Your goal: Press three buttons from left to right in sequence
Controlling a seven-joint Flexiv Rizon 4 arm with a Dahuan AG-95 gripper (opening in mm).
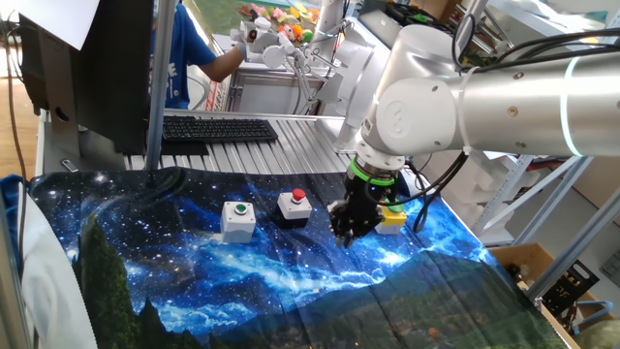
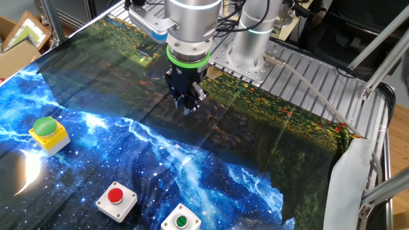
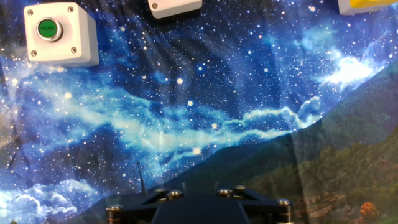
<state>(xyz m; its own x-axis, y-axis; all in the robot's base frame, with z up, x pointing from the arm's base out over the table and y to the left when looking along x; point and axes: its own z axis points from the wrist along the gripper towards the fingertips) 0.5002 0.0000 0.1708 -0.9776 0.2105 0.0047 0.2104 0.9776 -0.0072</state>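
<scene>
Three button boxes stand in a row on the starry cloth. The grey-white box with green cap [image 1: 237, 218] is at the left, also seen in the other fixed view [image 2: 181, 221] and the hand view [image 3: 59, 34]. The black-and-white box with red cap [image 1: 294, 206] [image 2: 116, 198] is in the middle; the hand view shows only its lower edge [image 3: 176, 7]. The yellow box with green cap [image 2: 48, 133] is at the right, partly hidden behind the hand [image 1: 392, 217]. My gripper [image 1: 347, 236] [image 2: 190, 108] hangs above the cloth, nearer than the boxes, between red and yellow. No fingertip gap shows.
A black keyboard [image 1: 218, 129] lies on the ribbed metal table behind the cloth, next to a monitor [image 1: 87, 68]. A person in blue [image 1: 184, 48] stands at the back. The robot base [image 2: 246, 45] is behind the hand. A cardboard box [image 2: 19, 38] sits beside the table.
</scene>
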